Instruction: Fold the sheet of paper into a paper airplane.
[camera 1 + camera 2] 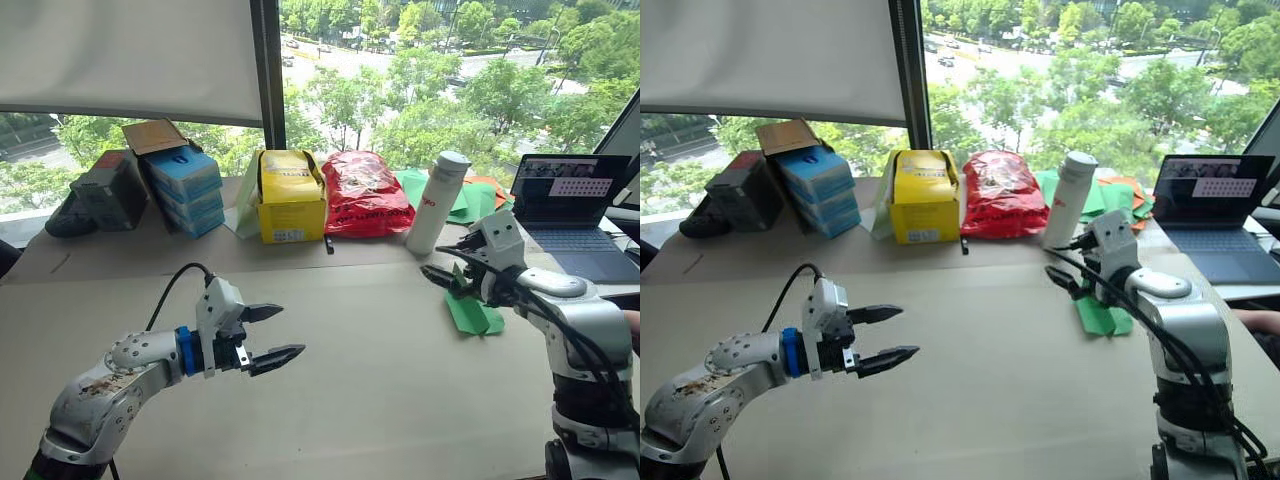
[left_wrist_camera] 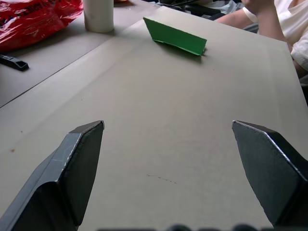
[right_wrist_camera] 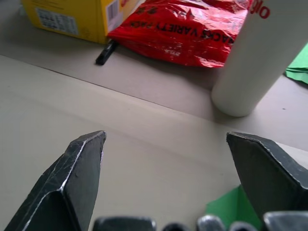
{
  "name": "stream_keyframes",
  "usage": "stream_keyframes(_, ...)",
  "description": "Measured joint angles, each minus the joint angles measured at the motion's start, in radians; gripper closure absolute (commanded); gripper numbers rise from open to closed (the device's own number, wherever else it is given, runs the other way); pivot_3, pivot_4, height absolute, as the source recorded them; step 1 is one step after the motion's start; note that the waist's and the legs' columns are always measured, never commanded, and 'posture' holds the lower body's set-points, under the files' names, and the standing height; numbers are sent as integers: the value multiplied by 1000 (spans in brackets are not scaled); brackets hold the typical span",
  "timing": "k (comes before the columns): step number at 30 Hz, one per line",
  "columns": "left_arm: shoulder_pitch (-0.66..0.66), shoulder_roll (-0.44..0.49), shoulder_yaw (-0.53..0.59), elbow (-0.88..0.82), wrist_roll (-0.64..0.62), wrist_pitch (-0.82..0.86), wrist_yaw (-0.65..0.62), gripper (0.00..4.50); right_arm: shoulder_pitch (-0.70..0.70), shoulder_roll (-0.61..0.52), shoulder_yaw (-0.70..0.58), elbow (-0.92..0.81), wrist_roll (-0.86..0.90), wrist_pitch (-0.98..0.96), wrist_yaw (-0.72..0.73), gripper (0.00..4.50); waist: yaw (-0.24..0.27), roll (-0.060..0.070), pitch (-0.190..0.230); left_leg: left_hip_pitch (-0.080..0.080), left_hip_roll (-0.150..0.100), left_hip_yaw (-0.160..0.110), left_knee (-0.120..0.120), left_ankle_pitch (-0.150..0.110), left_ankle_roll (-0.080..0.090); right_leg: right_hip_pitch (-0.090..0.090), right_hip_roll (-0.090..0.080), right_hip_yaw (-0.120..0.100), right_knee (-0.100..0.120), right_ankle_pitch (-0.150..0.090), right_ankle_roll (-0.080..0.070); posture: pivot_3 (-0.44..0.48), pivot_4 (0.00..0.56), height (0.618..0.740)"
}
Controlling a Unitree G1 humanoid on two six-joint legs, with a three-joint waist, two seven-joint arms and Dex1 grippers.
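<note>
The sheet of paper [image 1: 472, 312] is bright green and folded into a narrow strip with one slanted end. It lies on the table at the right, also visible in the left wrist view [image 2: 175, 37]. My right gripper [image 1: 436, 264] hovers open just over its far end, with a green corner [image 3: 233, 209] showing low between the fingers and nothing held. My left gripper [image 1: 290, 330] is open above the bare table at the centre left, well away from the paper, pointing right towards it.
Along the back stand blue boxes [image 1: 185, 188], a yellow box [image 1: 290, 195], a red bag [image 1: 362, 192], a white bottle [image 1: 437, 203] and a pile of green and orange papers [image 1: 475, 198]. A laptop [image 1: 575, 215] is at the right. A person's arm [image 2: 262, 14] rests beyond the table edge.
</note>
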Motion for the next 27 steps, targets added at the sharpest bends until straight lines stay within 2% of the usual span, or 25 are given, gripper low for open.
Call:
stream_keyframes(2, 23, -52, 19, 49, 39, -45, 47, 0, 96, 16, 26, -23, 15, -103, 18, 35, 3, 0, 0, 1, 0, 0, 1, -4, 7, 2, -1, 0, 0, 0, 1, 0, 150, 740)
stream_keyframes(5, 69, -116, 51, 114, 94, -122, 108, 0, 207, 51, 75, -15, -4, -276, 16, 35, 7, 0, 0, 4, -1, 1, 2, -4, 7, 5, -2, -1, -1, 1, 2, 0, 150, 740)
stream_keyframes(10, 104, -182, 84, 184, 152, -218, 174, 0, 310, 124, 169, 94, -62, -489, -37, 35, 9, 0, 0, 6, -1, 1, 2, -3, 5, 6, -2, -1, 0, 1, 2, 0, 150, 740)
stream_keyframes(16, 101, -190, 102, 205, 159, -240, 184, 0, 315, 143, 194, 116, -62, -596, -48, 35, 9, 0, 0, 7, -1, 1, 2, -2, 2, 7, -2, 0, 0, 1, 2, 0, 150, 740)
stream_keyframes(27, 80, -196, 98, 238, 174, -272, 174, 0, 314, 125, 202, 151, -69, -633, -58, 35, 10, 0, 0, 6, 0, 0, 2, -2, 3, 7, -3, 0, 0, 1, 2, 0, 150, 740)
